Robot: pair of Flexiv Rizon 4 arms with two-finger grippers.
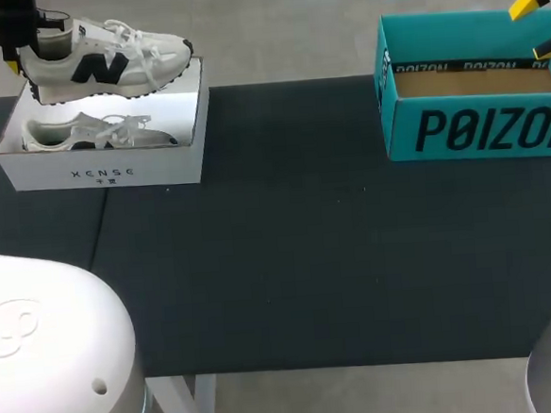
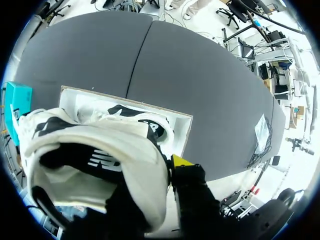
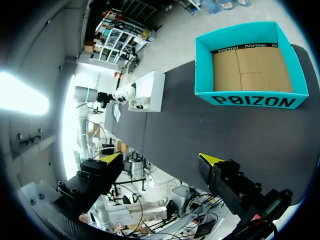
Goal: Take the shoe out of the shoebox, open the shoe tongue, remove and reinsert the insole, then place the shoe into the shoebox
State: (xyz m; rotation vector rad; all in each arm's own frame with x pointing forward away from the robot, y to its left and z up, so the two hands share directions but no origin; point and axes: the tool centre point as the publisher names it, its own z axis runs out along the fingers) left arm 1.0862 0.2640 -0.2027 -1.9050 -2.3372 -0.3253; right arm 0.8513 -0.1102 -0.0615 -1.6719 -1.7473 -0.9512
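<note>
left gripper (image 1: 30,49) clamped on shoe (image 1: 104,58) heel above white shoebox (image 1: 102,167) | right gripper (image 3: 161,158) wide open

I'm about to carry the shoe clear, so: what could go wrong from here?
1. The left gripper pinches the shoe only at its heel rim, toe unsupported; it may tilt or slip.
2. The shoe hangs close over the white box and the second shoe inside; a sideways move could snag the rim.
3. The right gripper is open, far off at the teal box, so nothing backs up the hold.
</note>
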